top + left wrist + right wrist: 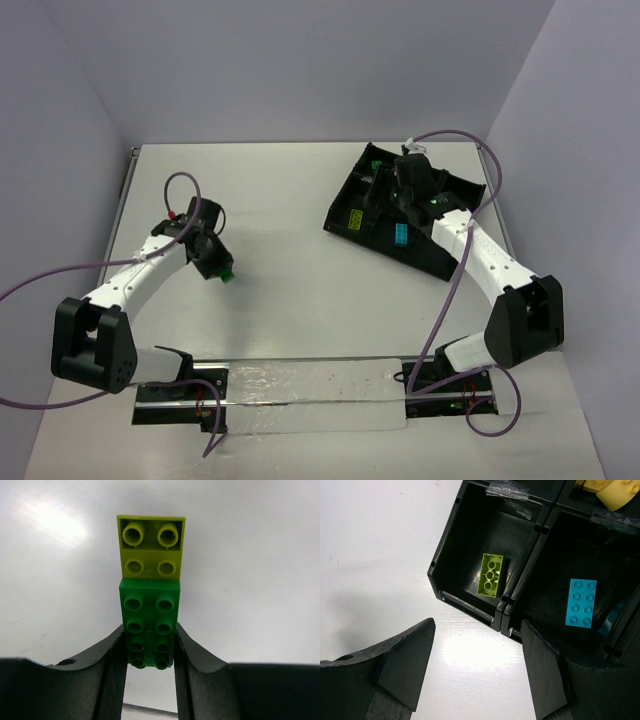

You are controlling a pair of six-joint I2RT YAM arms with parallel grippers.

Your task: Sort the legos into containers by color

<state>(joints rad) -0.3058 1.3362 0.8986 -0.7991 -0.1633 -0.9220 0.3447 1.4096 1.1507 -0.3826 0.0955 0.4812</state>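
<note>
Left gripper (150, 645) pinches the green brick (150, 605) at its near end; its long axis runs to 12 o'clock, lime brick (151, 545) outermost. Right gripper (477, 645) gapes wide, empty, above the tray (470, 535).

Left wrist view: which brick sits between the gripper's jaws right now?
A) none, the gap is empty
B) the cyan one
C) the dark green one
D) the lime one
C: the dark green brick sits between the jaws of the left gripper, and the lime brick joined to its far end lies beyond the fingertips.
</note>
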